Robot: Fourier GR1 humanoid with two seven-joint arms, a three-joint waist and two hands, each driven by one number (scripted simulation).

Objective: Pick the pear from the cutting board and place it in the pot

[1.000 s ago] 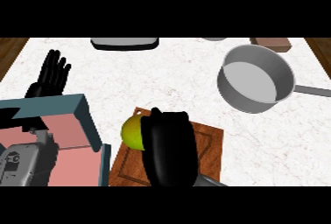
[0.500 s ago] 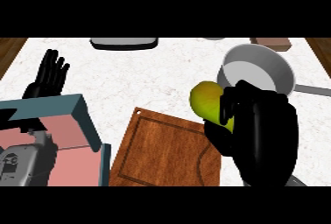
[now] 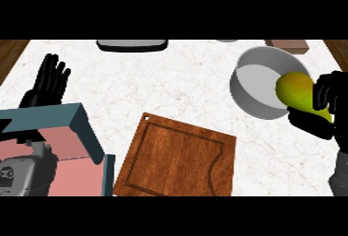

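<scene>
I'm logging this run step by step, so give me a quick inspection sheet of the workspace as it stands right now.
Surface: white marbled counter, wooden edges at the far corners.
Job's things: pear held over the grey pot, not yet released; cutting board bare.
Clutter: dark tray at the far edge; brown block at the far right; teal and pink box at the near left.
Hands: right hand curled round the pear; left hand open, fingers up, resting at the left.
Cables: nothing seen.
Surroundings: nothing seen beyond the counter.
</scene>
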